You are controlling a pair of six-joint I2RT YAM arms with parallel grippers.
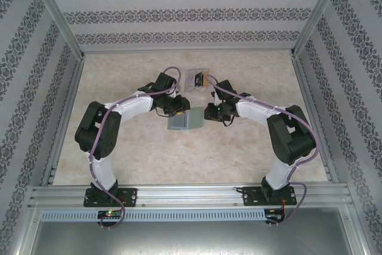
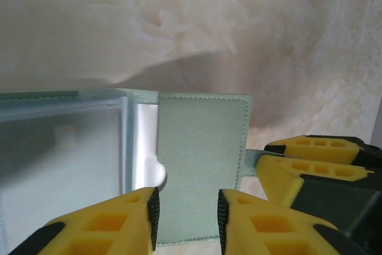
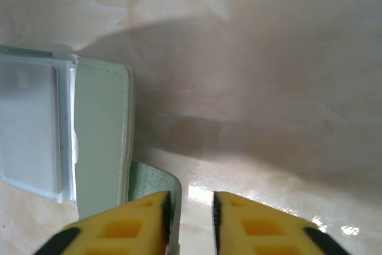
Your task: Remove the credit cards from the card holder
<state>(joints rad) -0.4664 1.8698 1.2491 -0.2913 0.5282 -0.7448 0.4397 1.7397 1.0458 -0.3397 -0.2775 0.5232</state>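
The grey-green card holder [image 1: 181, 120] lay open at mid-table between the arms, with the left gripper [image 2: 188, 214] narrowly apart over its flap [image 2: 203, 147], the right gripper [image 3: 191, 210] slightly apart beside its tab [image 3: 152, 177], and the credit cards seemingly not yet pulled out.

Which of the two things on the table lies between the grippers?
The grey-green card holder, open between the left gripper and the right gripper; the clear plastic tray sits farther back, beyond both.
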